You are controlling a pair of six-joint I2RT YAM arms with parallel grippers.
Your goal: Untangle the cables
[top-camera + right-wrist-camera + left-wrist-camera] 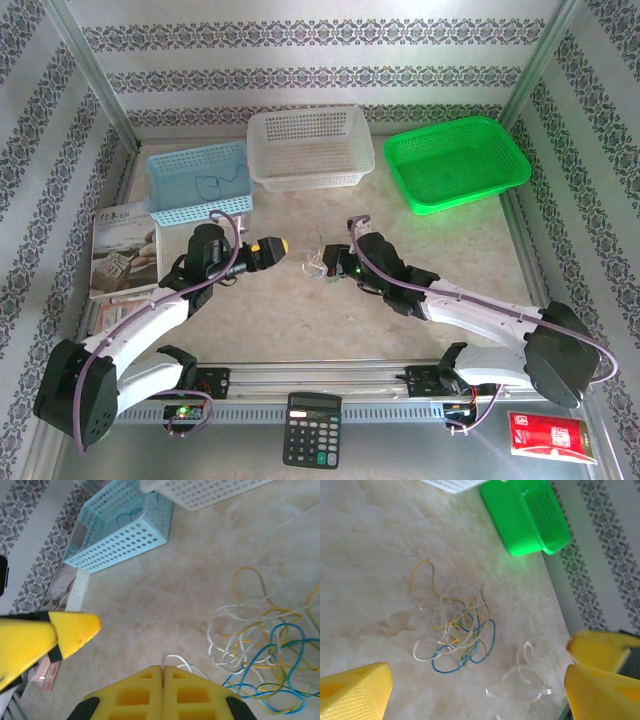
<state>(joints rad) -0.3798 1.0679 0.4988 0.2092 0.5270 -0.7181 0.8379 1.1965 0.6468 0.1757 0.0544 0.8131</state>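
Observation:
The cables (318,262) lie as a loose tangle of blue, tan-yellow and whitish loops (457,635) in the middle of the table, between the two grippers. One whitish loop (520,680) lies apart from the tangle, toward my right gripper. My right gripper (162,672) is shut on this whitish cable (176,659), which sticks out from between its yellow pads, and the tangle (265,655) lies to its left. My left gripper (475,700) stands open just left of the tangle (277,245), well above the table, with nothing between its fingers. The right gripper (333,266) sits at the tangle's right side.
A light blue basket (198,183) at the back left holds a thin blue cable (127,516). A white basket (310,150) and a green basket (455,160) stand along the back. A booklet (122,250) lies at the left. A calculator (313,428) and a red packet (550,437) lie at the near edge.

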